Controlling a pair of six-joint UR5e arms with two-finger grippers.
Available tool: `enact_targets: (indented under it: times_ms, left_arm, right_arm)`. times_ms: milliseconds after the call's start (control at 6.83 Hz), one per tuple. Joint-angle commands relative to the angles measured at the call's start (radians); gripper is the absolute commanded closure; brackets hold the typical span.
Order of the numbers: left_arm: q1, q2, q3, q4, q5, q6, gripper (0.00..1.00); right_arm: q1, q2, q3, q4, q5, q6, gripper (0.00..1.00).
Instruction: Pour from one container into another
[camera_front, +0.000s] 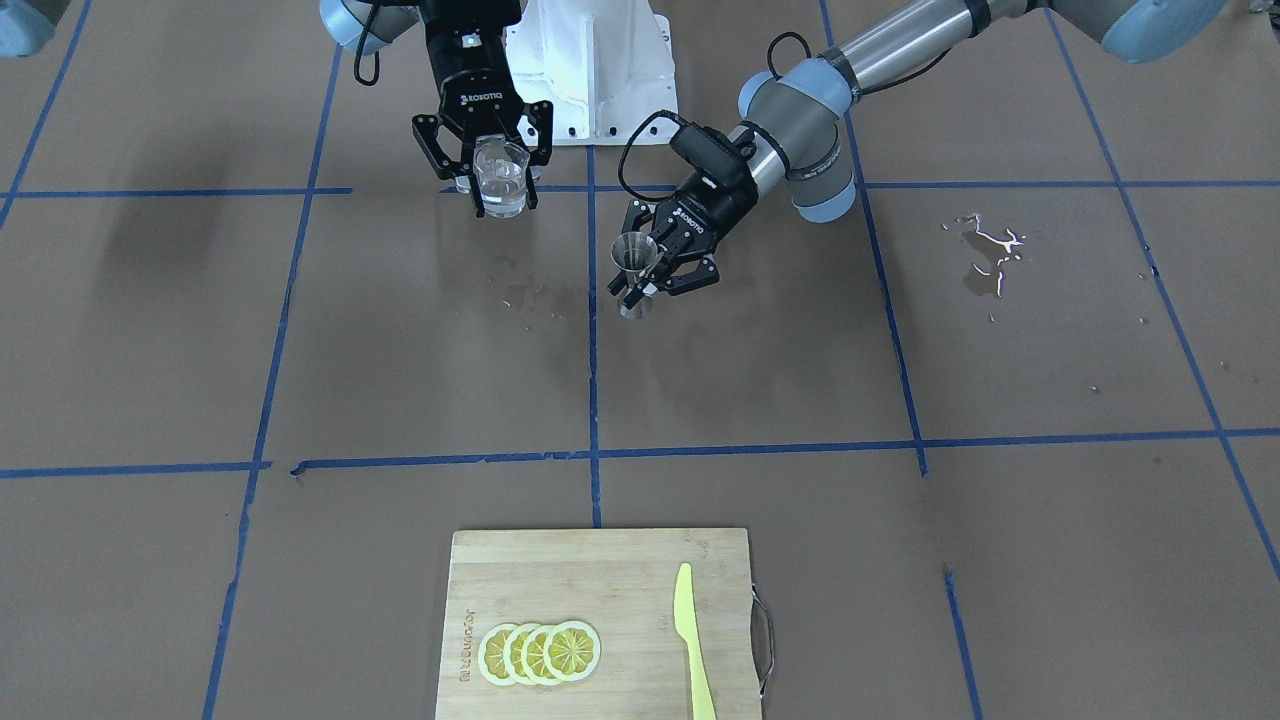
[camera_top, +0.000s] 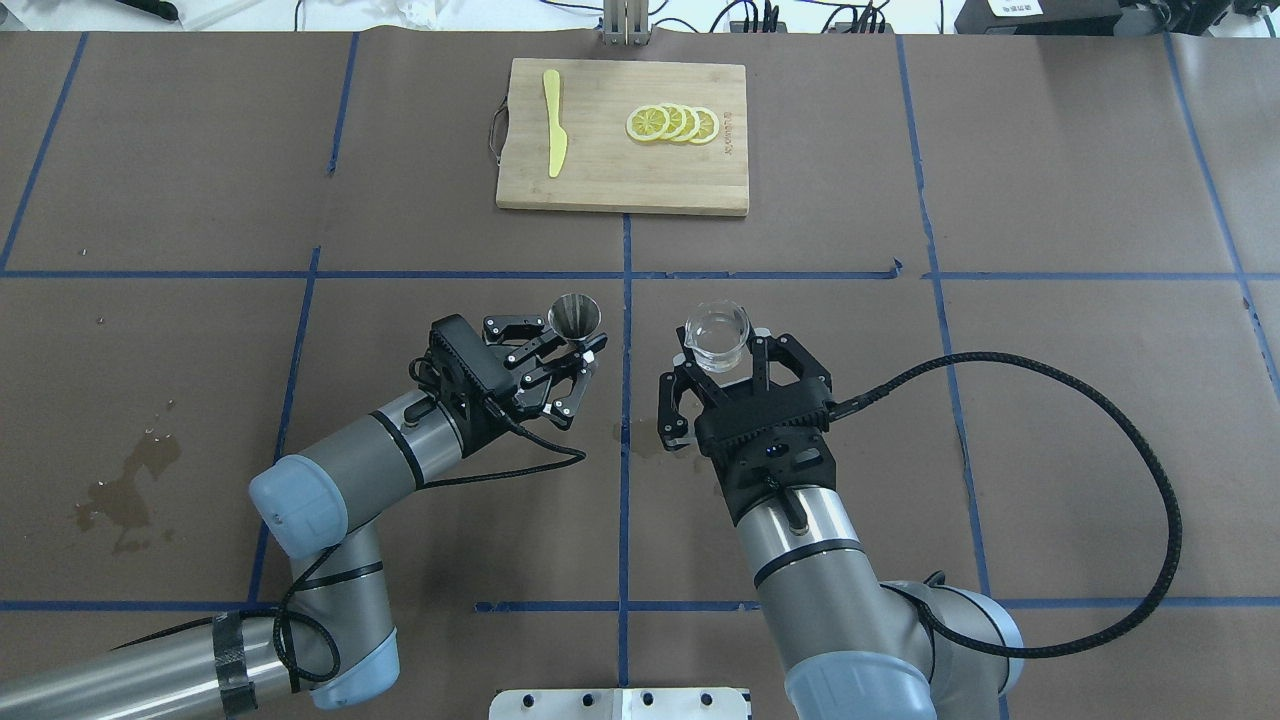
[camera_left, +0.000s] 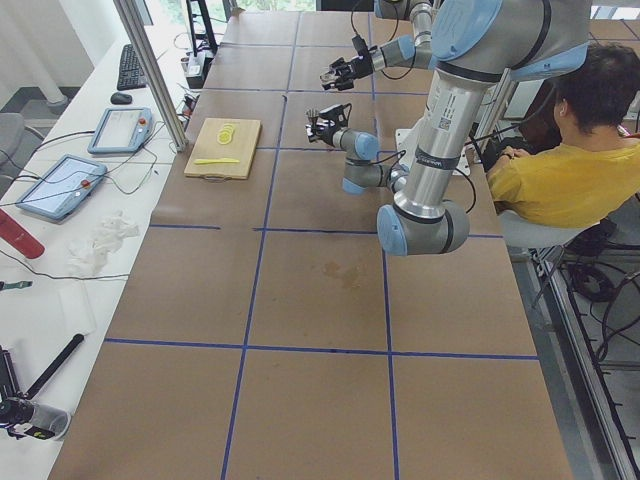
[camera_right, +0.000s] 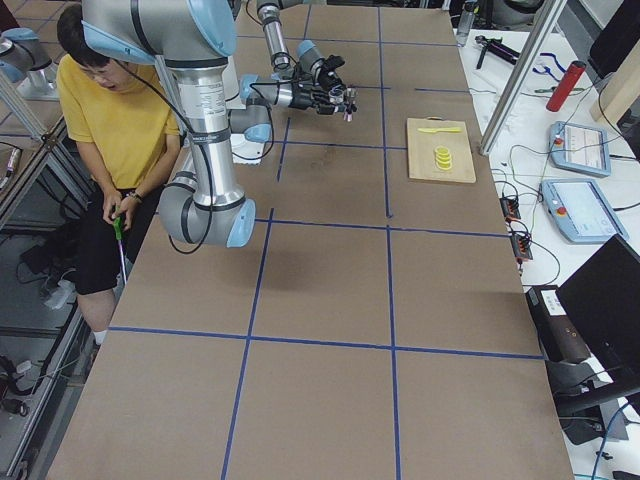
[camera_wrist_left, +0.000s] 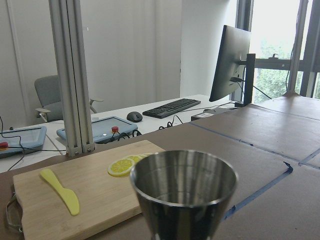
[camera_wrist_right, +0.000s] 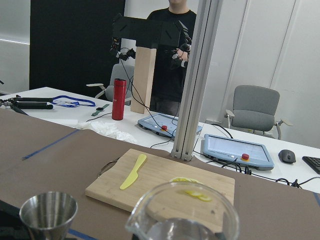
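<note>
My right gripper (camera_top: 722, 362) is shut on the clear glass cup (camera_top: 717, 337), which it holds upright above the table with clear liquid inside. The same cup (camera_front: 500, 178) hangs at the upper left of the front-facing view, and its rim (camera_wrist_right: 182, 215) fills the bottom of the right wrist view. My left gripper (camera_top: 575, 348) is shut on the waist of the steel jigger (camera_top: 575, 314), upright and off the table. The jigger (camera_front: 635, 262) is a short way from the cup, lower than it. Its open top cone (camera_wrist_left: 184, 185) looks empty, and the jigger (camera_wrist_right: 48, 212) also sits low left.
A wooden cutting board (camera_top: 600, 180) lies at the far side with lemon slices (camera_top: 672, 123) and a yellow knife (camera_top: 553, 135). A wet spill (camera_top: 125, 490) marks the table's left part, and a smaller damp patch (camera_top: 640, 440) lies below the grippers. A person in yellow (camera_left: 565, 170) sits behind the robot.
</note>
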Motion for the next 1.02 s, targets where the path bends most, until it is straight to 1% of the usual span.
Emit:
enact_targets:
  times_ms: [0, 146, 293, 439, 585, 878]
  left_arm:
    - [0.012, -0.021, 0.007, -0.001, -0.001, 0.000, 1.00]
    - [0.013, -0.025, 0.008, -0.001, -0.001, 0.000, 1.00]
    - [0.015, -0.055, 0.025, -0.001, 0.002, 0.000, 1.00]
    - [0.015, -0.058, 0.033, -0.001, 0.003, 0.000, 1.00]
    - [0.015, -0.058, 0.034, -0.001, 0.003, 0.000, 1.00]
    - [0.015, -0.075, 0.050, -0.001, 0.005, 0.000, 1.00]
  right_arm:
    - [0.059, 0.033, 0.025, -0.099, 0.080, -0.002, 1.00]
    - [0.088, 0.049, 0.057, -0.209, 0.125, -0.002, 1.00]
    - [0.106, 0.062, 0.060, -0.249, 0.179, -0.027, 1.00]
    - [0.109, 0.089, 0.059, -0.269, 0.181, -0.044, 1.00]
    - [0.106, 0.092, 0.059, -0.335, 0.181, -0.043, 1.00]
    - [0.100, 0.097, 0.059, -0.348, 0.181, -0.034, 1.00]
